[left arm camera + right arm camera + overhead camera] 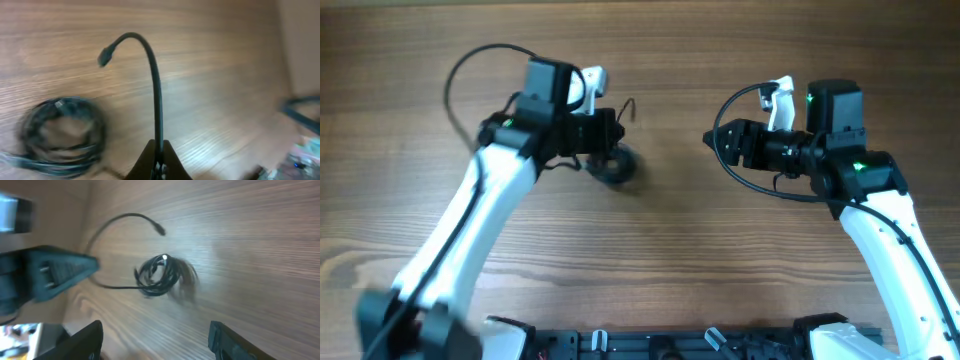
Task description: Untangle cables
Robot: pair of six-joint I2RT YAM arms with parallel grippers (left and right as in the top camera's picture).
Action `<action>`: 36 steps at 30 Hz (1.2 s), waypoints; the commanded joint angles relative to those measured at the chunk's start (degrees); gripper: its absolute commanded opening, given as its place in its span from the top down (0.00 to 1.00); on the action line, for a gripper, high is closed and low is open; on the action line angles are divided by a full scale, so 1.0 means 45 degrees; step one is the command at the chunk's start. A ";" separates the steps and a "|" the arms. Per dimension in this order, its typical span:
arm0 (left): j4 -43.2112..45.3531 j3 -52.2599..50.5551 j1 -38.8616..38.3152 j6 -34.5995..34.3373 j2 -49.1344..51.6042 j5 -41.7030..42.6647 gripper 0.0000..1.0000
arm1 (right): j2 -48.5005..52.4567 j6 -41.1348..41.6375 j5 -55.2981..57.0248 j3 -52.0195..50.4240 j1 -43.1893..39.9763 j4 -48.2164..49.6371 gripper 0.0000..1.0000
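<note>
The cables are thin black wires in a small coil (615, 167) hanging from my left gripper; the coil also shows in the left wrist view (62, 132) and the right wrist view (160, 275). My left gripper (610, 130) is shut on one free cable end (156, 95), which stands up from the jaws and curves over to a small plug (105, 56). My right gripper (713, 140) is open and empty, to the right of the coil and apart from it; its fingers (157, 340) frame bare table.
Thicker black arm cables loop above each arm, the left one (465, 70) and the right one (735, 100). The robot base (670, 345) runs along the table's front edge. Bare wooden table (670, 230) lies between the two arms.
</note>
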 commanded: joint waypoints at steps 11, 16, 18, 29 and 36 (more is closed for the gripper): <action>0.1195 0.0097 0.1185 -0.2521 -0.1112 0.1812 0.96 | 0.0840 0.1379 0.0724 0.0194 0.2433 0.0029 0.35; 0.1035 0.0097 0.1370 -0.2764 -0.1151 0.1957 0.96 | 0.2074 0.1802 0.1025 0.0194 0.3580 0.0486 0.37; 0.0952 0.0097 0.1375 -0.2759 -0.1151 0.1957 0.96 | 0.2550 0.1802 0.1030 0.0194 0.3876 0.0845 0.37; 0.0695 0.0097 0.1370 -0.2769 -0.1151 0.1953 0.96 | 0.4551 0.2346 0.0918 0.0194 0.4580 0.2783 0.47; 0.0651 0.0097 0.1375 -0.3016 -0.1151 0.1948 0.96 | 0.5246 0.2662 0.2176 0.0194 0.5071 0.3249 0.59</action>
